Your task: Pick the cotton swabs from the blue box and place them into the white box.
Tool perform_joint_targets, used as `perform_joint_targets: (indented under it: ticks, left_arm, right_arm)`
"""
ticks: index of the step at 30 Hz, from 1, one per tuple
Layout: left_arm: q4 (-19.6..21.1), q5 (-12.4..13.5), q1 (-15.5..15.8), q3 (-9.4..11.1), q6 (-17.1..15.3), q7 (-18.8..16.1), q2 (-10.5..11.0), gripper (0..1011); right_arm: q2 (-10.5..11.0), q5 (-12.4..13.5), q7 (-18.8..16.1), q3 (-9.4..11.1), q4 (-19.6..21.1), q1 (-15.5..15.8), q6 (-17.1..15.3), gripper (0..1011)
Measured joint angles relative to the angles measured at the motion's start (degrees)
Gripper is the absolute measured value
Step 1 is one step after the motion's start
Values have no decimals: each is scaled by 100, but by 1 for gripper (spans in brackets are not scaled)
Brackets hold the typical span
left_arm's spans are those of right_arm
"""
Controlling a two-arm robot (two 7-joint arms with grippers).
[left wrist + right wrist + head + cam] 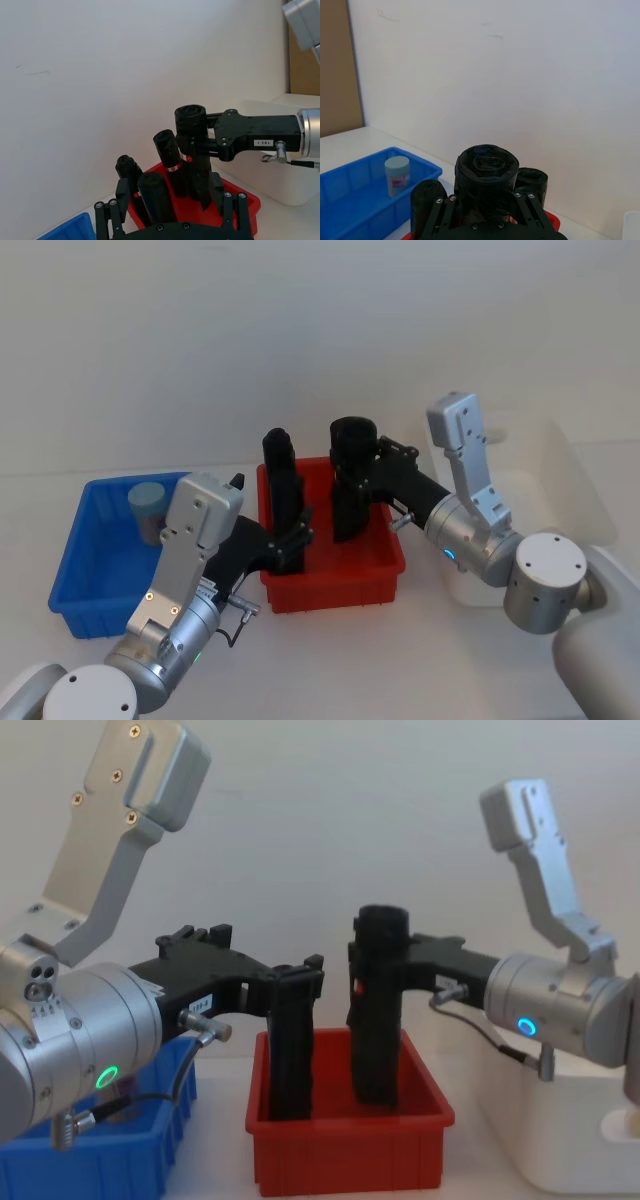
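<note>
The right hand pinched an upright black roll, the left hand was open around another: left hand (292, 540) and right hand (352, 475) over the red bin (335, 585). One swab tub (148, 508) stood upright in the blue box (85, 580).

Both arms reach forward, wrists level. The left end effector (291, 540) is open around a black roll (290, 1050) standing between its fingers. The right end effector (352, 475) is clamped on a taller black roll (380, 1010) held upright.

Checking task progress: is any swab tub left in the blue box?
Yes, one cotton swab tub stands in the blue box, near its far corner.
</note>
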State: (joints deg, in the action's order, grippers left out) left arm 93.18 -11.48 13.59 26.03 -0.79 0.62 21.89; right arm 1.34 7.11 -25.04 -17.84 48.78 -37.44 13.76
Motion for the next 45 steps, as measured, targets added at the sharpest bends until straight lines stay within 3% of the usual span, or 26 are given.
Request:
perform_joint_targets:
  ticks: [12,25,33,45]
  left_arm:
    - [0,0,0,0,0,0,0,1004]
    - [0,0,0,0,0,0,0,1004]
    - [0,0,0,0,0,0,0,1004]
    - [0,0,0,0,0,0,0,1004]
  right_arm:
    - [306,73,723,53,1766,820,-519,437]
    - [698,20,1582,199,3235,1548,-1203,437]
    - [966,59,2015,358,3887,1932,-1651,437]
    - [1223,207,2304,543,4236,2252,-2046,437]
